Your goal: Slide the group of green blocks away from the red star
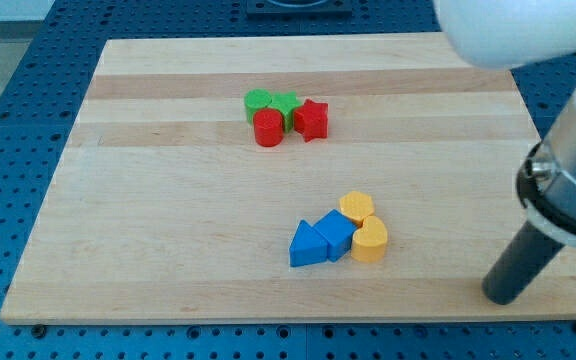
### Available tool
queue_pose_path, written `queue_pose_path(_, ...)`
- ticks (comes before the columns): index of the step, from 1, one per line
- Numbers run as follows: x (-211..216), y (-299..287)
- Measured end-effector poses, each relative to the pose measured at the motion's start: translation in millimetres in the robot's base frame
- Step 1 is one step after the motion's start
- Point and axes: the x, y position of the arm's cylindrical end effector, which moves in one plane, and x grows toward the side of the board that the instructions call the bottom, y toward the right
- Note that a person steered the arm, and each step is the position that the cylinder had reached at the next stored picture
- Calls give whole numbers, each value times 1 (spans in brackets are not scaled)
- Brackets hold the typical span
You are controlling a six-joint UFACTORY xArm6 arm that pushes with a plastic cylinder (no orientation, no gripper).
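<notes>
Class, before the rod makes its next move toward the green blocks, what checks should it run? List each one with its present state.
1. My tip visible: ok, near the view's bottom right.
2. Tip clear of all blocks: ok, touching none.
3. Green blocks located: ok, a green cylinder and a green star side by side near the view's top.
4. Green blocks apart from the red star: not ok, they look to be touching.
5. Red cylinder out of the way: not ok, it sits against the green blocks.
6. Blue and yellow blocks off the approach path: cannot tell.
</notes>
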Motion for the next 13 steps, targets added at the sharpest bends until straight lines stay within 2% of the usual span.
queue_pose_path(2, 0, -27)
queue_pose_path(3, -26, -13)
queue_pose_path(6, -159, 4)
queue_pose_path(8, -260, -11)
queue_pose_path(9, -277, -42)
queue_pose_path(13, -272, -187)
